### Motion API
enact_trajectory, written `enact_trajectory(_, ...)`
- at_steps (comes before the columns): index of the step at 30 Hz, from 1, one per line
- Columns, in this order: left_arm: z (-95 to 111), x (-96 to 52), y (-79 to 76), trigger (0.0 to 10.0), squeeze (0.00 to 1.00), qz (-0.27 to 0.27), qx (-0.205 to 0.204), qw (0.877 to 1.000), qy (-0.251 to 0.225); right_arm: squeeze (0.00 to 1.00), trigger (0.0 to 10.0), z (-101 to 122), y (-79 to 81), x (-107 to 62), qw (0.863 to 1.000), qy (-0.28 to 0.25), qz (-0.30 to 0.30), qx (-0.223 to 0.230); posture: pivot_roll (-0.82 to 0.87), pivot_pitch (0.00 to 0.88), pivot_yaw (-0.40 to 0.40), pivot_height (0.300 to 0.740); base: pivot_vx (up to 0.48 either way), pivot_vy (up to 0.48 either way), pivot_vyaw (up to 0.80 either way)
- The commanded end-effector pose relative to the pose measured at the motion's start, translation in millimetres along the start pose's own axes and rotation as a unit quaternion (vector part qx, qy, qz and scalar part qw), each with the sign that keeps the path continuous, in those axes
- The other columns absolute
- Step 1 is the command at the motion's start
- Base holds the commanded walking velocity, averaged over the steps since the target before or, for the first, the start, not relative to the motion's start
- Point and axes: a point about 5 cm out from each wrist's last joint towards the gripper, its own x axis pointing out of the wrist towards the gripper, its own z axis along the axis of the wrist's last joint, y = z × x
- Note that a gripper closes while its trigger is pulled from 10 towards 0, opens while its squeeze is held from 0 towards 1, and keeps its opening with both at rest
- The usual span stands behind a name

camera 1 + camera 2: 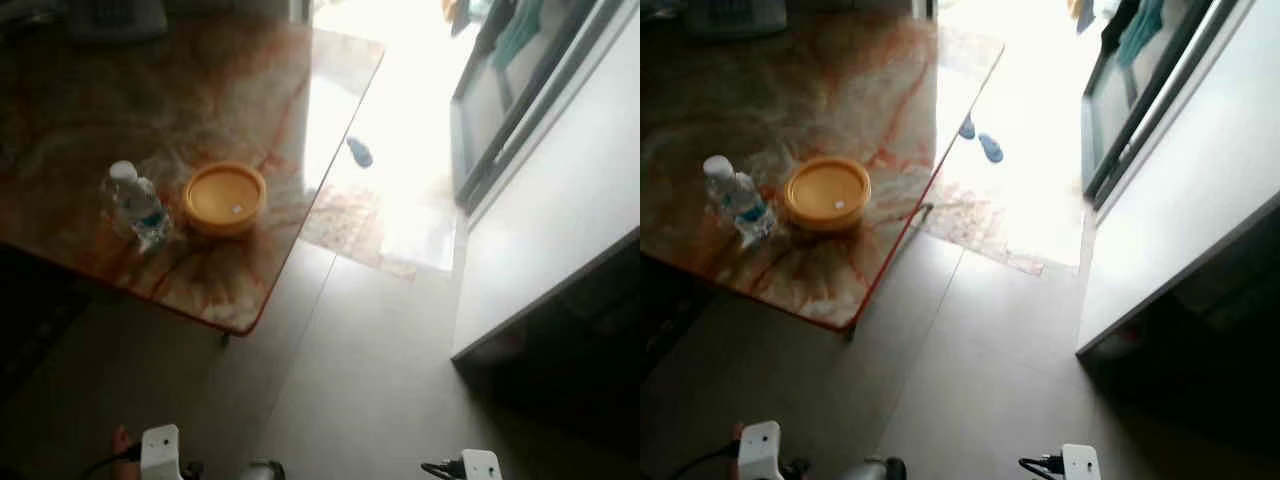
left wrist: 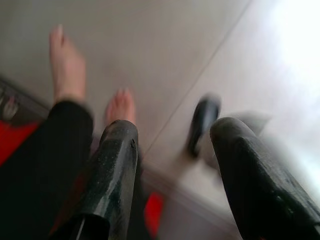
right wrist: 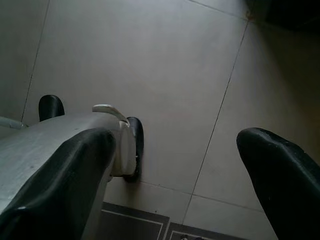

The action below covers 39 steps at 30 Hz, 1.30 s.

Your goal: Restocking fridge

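Clear plastic water bottle (image 1: 135,207) stands just beside round orange lidded bowl (image 1: 224,198) on marbled reddish desk (image 1: 200,90). Left hand (image 2: 172,165) and right hand (image 3: 175,165) – fingers apart, empty, over grey tiled floor (image 3: 165,65).

Marbled orange-brown table (image 1: 230,90) carries clear water bottle (image 1: 135,207), just beside it yellow lidded bowl (image 1: 224,197).

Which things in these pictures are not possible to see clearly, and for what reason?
- Water bottle label: too small and blurred in the eye views.
- Yellow container contents: hidden by its lid.
- Floor past the table: washed out by glare; blue objects there are unclear.
- Dark space at the right edge: in shadow.
- Person's feet: blurred, left wrist view.
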Motion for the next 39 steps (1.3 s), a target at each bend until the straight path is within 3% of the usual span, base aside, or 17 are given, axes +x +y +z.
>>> enact_trajectory(1,-17,-3.2,0.7,10.0,0.0,0.0,0.0,1.0,0.027,0.0,10.0,24,8.0,5.7,1.0,-0.023,0.006,-0.012,-0.02,0.144,-0.084,0.74,0.0,0.0,0.8)
enact_trajectory(6,-16,-3.1,1.1,10.0,0.0,-0.003,0.007,1.0,0.029,0.0,10.0,40,21.6,9.7,0.999,-0.036,0.019,-0.027,-0.02,0.135,-0.08,0.74,0.0,0.0,0.8)
enact_trajectory(13,-15,-2.9,0.9,10.0,0.0,-0.004,0.007,1.0,0.025,0.0,10.0,44,26.0,11.3,0.999,-0.028,0.021,-0.026,-0.02,0.128,-0.081,0.74,0.0,0.0,0.74)
enact_trajectory(14,-15,-2.9,0.9,10.0,0.0,-0.004,0.006,1.0,0.025,0.0,10.0,43,26.0,11.4,0.999,-0.026,0.023,-0.008,-0.02,0.132,-0.082,0.74,0.0,0.0,0.0)
enact_trajectory(25,-13,-2.6,-1.5,10.0,0.0,0.0,-0.009,1.0,0.017,0.0,10.0,45,29.2,12.2,0.999,-0.013,0.028,-0.035,0.01,0.151,-0.108,0.74,0.0,0.0,0.0)
enact_trajectory(33,-14,-2.6,-0.5,10.0,0.0,-0.003,0.006,1.0,0.021,0.0,10.0,52,26.6,12.7,0.999,-0.023,0.023,-0.023,-0.02,0.158,-0.095,0.74,0.0,-0.284,0.0)
enact_trajectory(39,-13,-2.6,-1.3,10.0,0.0,-0.004,0.004,1.0,0.017,0.0,10.0,42,30.1,12.3,0.999,-0.009,0.023,-0.03,-0.01,0.162,-0.103,0.74,0.0,-0.346,0.0)
